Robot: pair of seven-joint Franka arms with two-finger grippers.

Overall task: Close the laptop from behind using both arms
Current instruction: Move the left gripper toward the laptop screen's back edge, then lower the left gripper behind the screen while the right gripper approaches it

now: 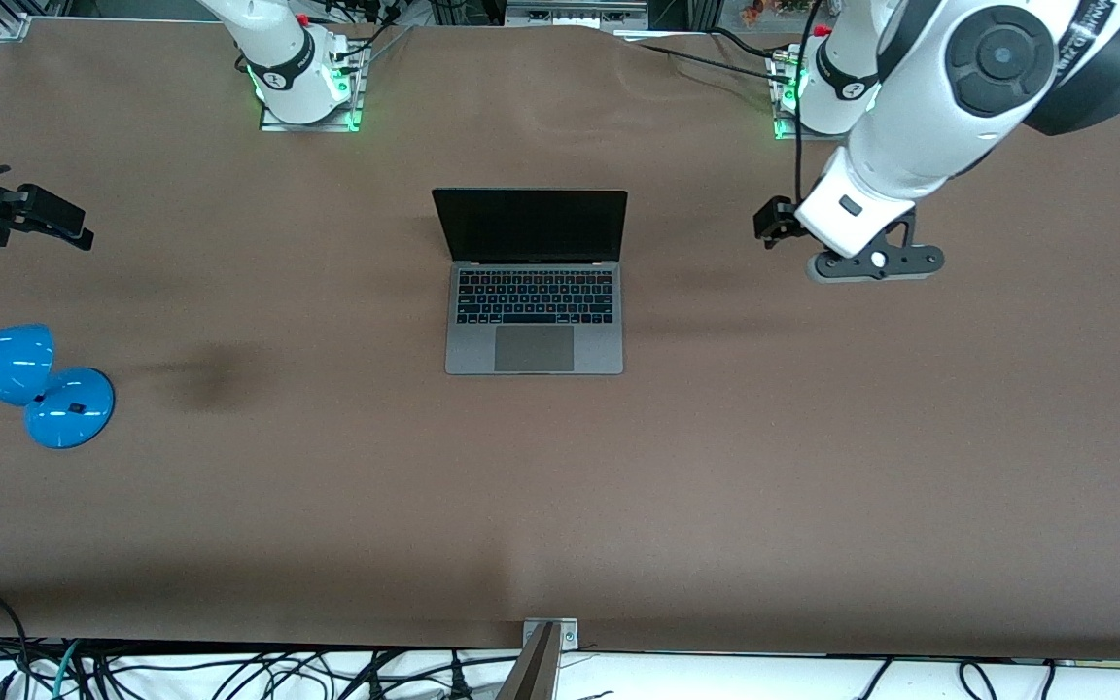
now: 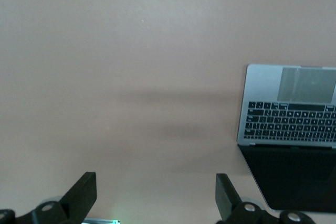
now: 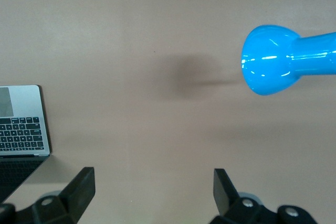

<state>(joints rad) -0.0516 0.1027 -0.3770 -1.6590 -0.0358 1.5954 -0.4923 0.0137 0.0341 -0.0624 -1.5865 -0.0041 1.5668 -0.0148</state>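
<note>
Laptop [image 1: 533,282] sits mid-surface, lid upright and open, screen facing the front camera, hinge edge toward the robot bases.

Left gripper [image 2: 155,195] hovers over bare surface [image 1: 618,486] toward the left arm's end, fingers spread wide, holding nothing.

Right gripper [image 3: 152,192] is likewise spread and empty, over the right arm's end near the blue lamp [image 1: 25,384].

Judgement: left is nearer; both must swing in to the lid's back.

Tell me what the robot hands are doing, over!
Left gripper open, over bare table toward the left arm's end. Right gripper open, near the blue desk lamp. Laptop open, untouched. Nothing blocking it.
</note>
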